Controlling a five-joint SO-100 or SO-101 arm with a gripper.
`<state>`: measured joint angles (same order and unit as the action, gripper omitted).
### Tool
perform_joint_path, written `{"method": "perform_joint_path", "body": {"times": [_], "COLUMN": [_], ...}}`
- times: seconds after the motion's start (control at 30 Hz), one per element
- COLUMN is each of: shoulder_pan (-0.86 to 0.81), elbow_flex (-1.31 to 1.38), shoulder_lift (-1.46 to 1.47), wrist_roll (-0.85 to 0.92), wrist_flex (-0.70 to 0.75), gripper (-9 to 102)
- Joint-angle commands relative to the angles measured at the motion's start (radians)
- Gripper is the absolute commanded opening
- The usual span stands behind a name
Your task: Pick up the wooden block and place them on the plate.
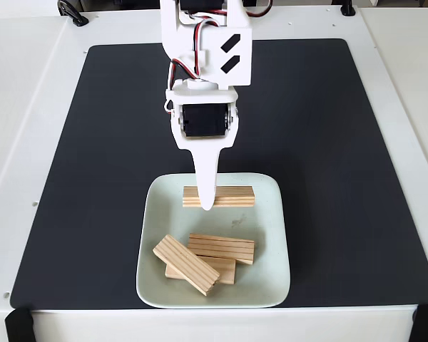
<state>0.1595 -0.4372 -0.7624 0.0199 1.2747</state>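
Observation:
The pale mint plate [271,214] sits at the front of the black mat. Three wooden blocks lie piled in its near half: one angled on the left [186,264], one level behind it [222,248], and one partly hidden under them [225,271]. Another wooden block [235,196] lies crosswise over the plate's far half. My gripper [207,204] comes down from above and its white finger [207,178] crosses the middle of this block. The other jaw is hidden behind the finger. The gripper looks shut on this block, holding it just above the plate.
A black mat [321,142] covers most of the white table [406,85]. The arm's white body and wires [207,50] rise at the top centre. Black clamps [18,324] sit at the table's front corners.

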Motion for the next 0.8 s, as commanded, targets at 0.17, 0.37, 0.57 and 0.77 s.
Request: {"method": "perform_joint_path", "body": {"times": [0.17, 0.37, 0.57, 0.77], "shoulder_pan": [-0.018, -0.014, -0.009, -0.005], "elbow_flex": [0.046, 0.044, 0.003, -0.110], "shoulder_lift": [-0.018, -0.029, -0.048, -0.143], "wrist_roll": [-0.044, -0.031, -0.031, -0.043], "wrist_flex": [0.003, 0.005, 0.005, -0.011], "gripper": [48, 50, 20, 3]}}
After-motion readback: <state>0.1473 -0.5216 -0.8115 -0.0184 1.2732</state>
